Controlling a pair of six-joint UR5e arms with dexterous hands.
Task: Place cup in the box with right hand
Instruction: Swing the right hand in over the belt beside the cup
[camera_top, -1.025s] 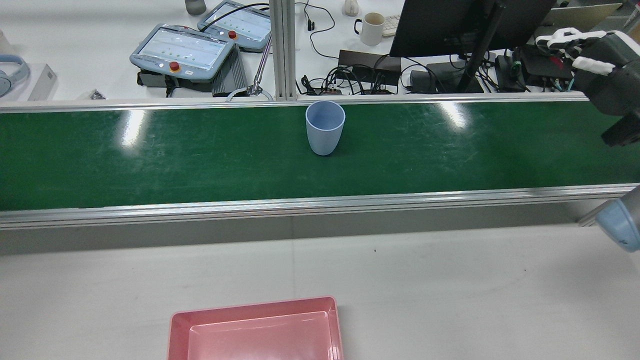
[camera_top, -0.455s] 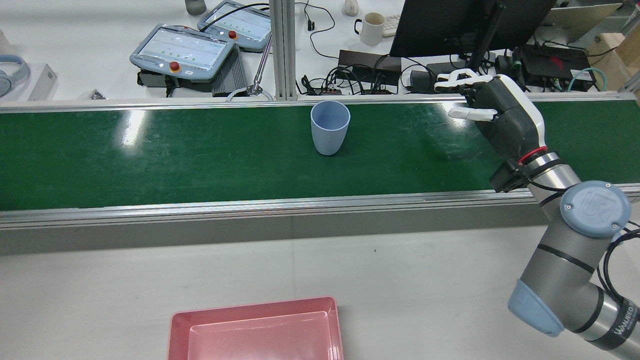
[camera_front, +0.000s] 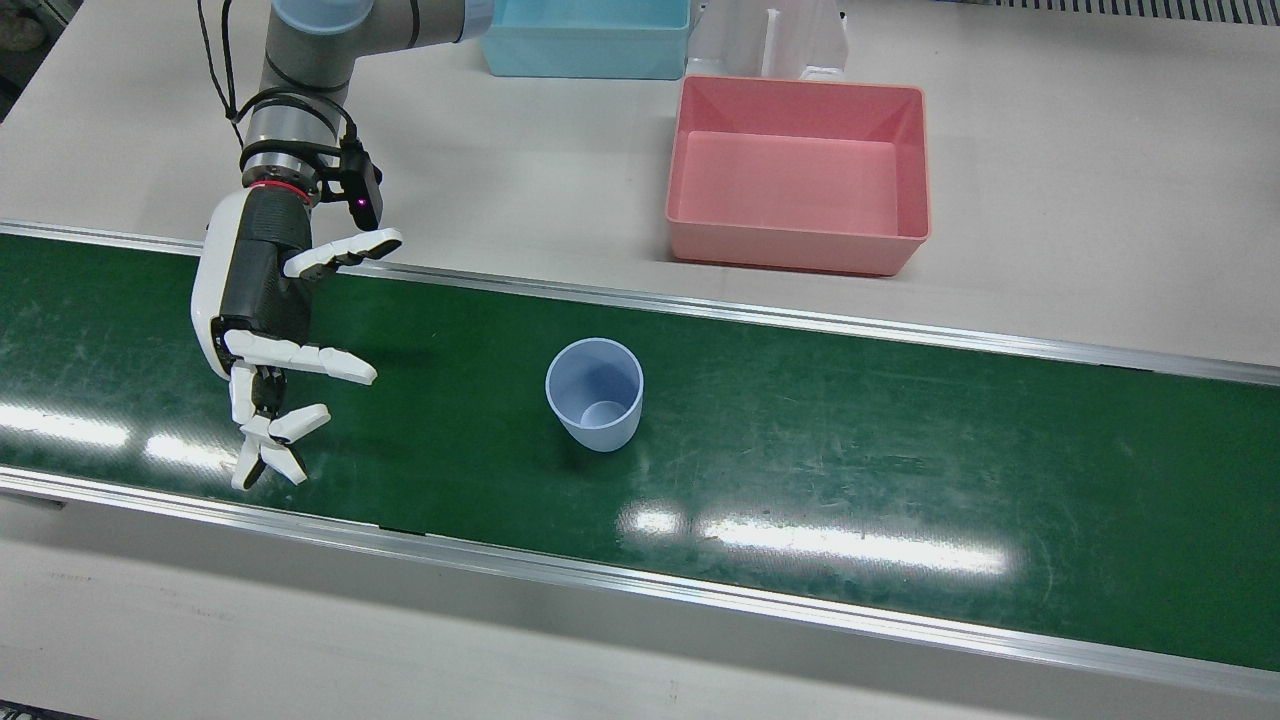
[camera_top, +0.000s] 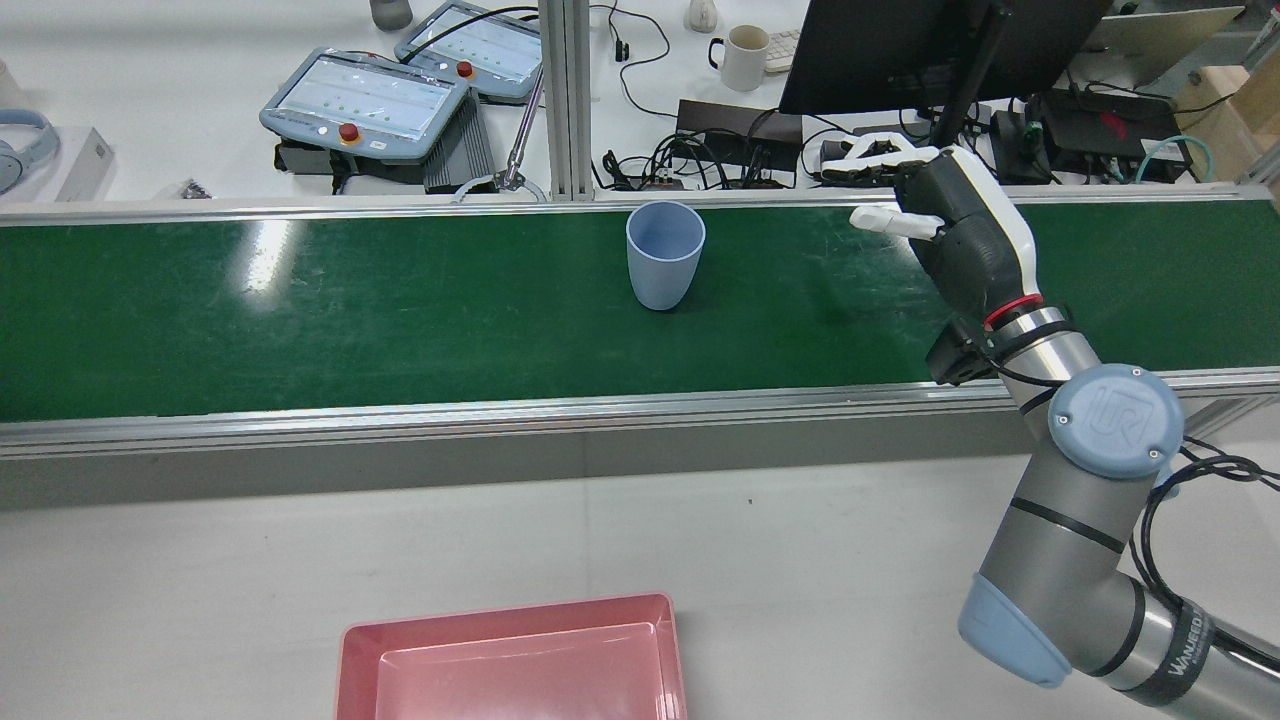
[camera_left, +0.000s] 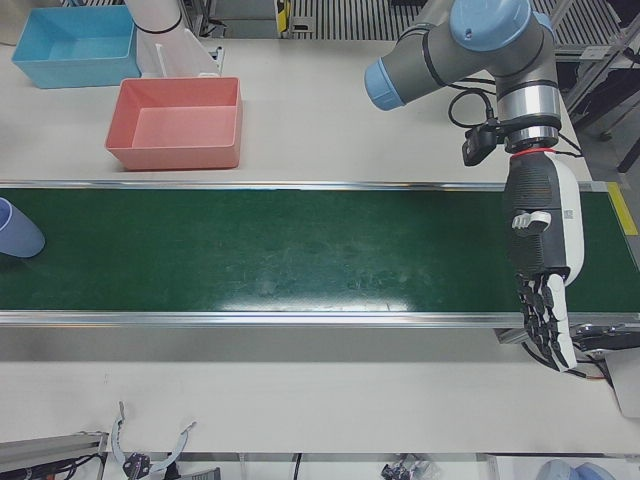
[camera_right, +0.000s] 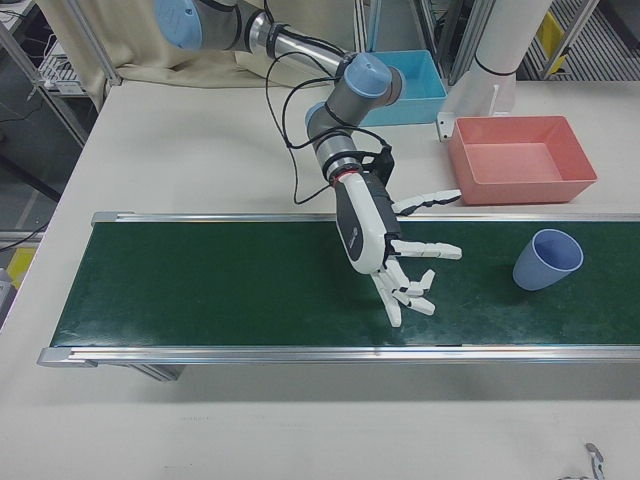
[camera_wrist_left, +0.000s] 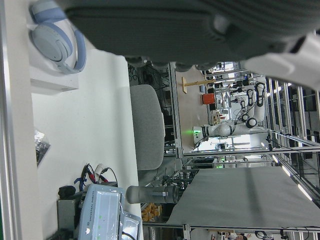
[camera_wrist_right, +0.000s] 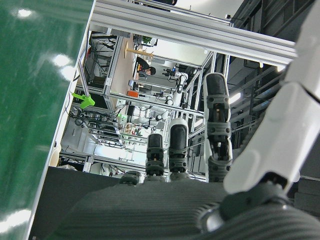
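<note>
On the bench (camera_front: 1050, 150), a long green belt (camera_front: 900, 450) runs between silver rails, and it is the biggest thing in the front view. Behind the belt, on the robot's side, a pink box (camera_front: 797, 172) sits open on the pale bench top; a blue box (camera_front: 585, 40) stands further back beside it.

The right arm (camera_top: 1060, 560) reaches over the belt from the bench edge. Its right hand (camera_front: 262, 330) hangs above the belt, palm side toward the cup, with the fingers (camera_front: 300, 355) spread wide and holding nothing. In the right-front view the right hand (camera_right: 385, 250) is well apart from the cup, with bare belt between them.

The left hand (camera_left: 542, 265) shows in the left-front view at the other end of the belt, pointing down across the outer rail, its fingers (camera_left: 548, 320) straight and slightly apart, holding nothing.

The cup (camera_front: 594, 393), pale blue, stands upright on the belt with its mouth open upward, near the middle of the belt's width in the front view. In the rear view the cup (camera_top: 665, 254) is closer to the far rail. It lies well apart from the pink box, with the near rail and a strip of bench between them.
</note>
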